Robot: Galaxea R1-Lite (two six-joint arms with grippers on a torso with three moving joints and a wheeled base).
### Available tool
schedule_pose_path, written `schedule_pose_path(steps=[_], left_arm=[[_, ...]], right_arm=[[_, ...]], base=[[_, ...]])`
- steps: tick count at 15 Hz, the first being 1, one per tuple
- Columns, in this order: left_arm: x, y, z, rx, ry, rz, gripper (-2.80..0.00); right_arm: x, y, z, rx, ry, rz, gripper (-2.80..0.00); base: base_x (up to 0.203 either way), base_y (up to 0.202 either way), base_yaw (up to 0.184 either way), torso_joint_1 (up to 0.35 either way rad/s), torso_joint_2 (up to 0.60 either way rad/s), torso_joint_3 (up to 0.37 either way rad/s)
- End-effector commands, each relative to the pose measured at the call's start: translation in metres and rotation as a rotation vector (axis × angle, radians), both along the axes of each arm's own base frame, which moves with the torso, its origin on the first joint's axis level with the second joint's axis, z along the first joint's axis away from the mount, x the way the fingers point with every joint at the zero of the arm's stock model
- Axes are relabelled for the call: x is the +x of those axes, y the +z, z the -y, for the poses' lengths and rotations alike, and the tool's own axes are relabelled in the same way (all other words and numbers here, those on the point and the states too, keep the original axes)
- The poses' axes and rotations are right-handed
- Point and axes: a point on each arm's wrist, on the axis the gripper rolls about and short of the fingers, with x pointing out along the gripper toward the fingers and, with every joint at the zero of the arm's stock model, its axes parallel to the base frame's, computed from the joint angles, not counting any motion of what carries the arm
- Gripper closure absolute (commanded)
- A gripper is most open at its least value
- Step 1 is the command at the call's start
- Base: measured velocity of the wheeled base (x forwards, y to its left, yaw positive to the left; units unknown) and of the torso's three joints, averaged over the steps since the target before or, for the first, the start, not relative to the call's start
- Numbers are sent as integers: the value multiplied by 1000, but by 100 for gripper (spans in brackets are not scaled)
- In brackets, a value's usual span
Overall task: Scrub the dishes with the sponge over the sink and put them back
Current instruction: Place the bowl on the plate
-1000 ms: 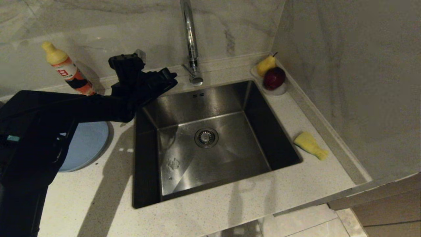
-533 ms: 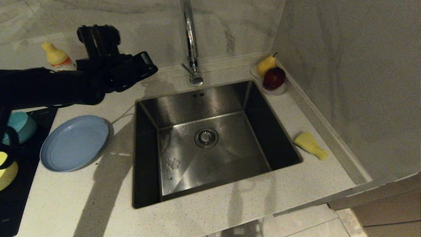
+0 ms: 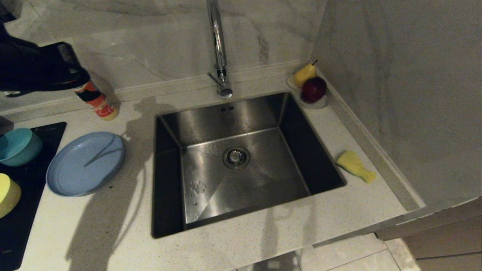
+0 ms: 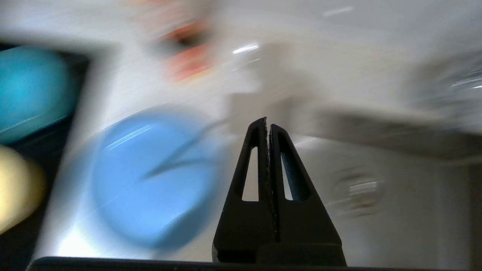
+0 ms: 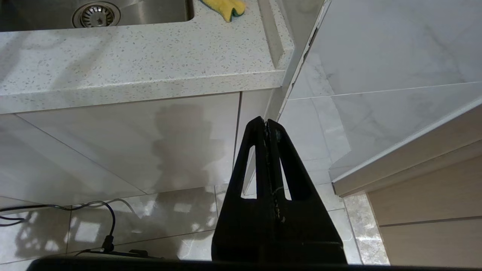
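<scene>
- Sponge [image 3: 355, 166] on counter [image 3: 241, 248] right of sink [image 3: 236, 158]; plate [image 3: 86, 163] left of it, teal bowl [image 3: 18, 146] and yellow bowl [image 3: 7, 195] on black hob [image 3: 22, 226].
- Left gripper [image 4: 267, 122] pinched closed, empty, above plate, in front of soap bottle [image 3: 96, 101].
- Right gripper [image 5: 266, 124] closed, empty, low before cabinet front.
- Fruit dish [image 3: 310, 88] in back corner, by tap [image 3: 218, 45].

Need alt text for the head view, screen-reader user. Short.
A steel sink with a tall chrome tap sits empty in a pale speckled counter. On its left lie a light-blue plate, a teal bowl and a yellow bowl; a yellow sponge lies on its right. The black left gripper, shut, hangs at upper left over a detergent bottle.
</scene>
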Motion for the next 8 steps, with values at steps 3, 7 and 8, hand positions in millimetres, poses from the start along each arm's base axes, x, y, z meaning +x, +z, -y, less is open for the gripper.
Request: schedule_pose_path(steps=[3, 7, 8], left_arm=[[-108, -13, -20, 56, 151, -3, 0], [-140, -30, -41, 47, 390, -99, 0], [-142, -37, -47, 32, 453, -130, 0]], right_arm=[[0, 0, 0, -1, 1, -1, 0], [0, 0, 0, -1, 1, -1, 0], [0, 0, 0, -1, 1, -1, 0]], base=[[0, 0, 0, 0, 0, 0], [0, 0, 0, 0, 0, 0], [0, 0, 0, 0, 0, 0]])
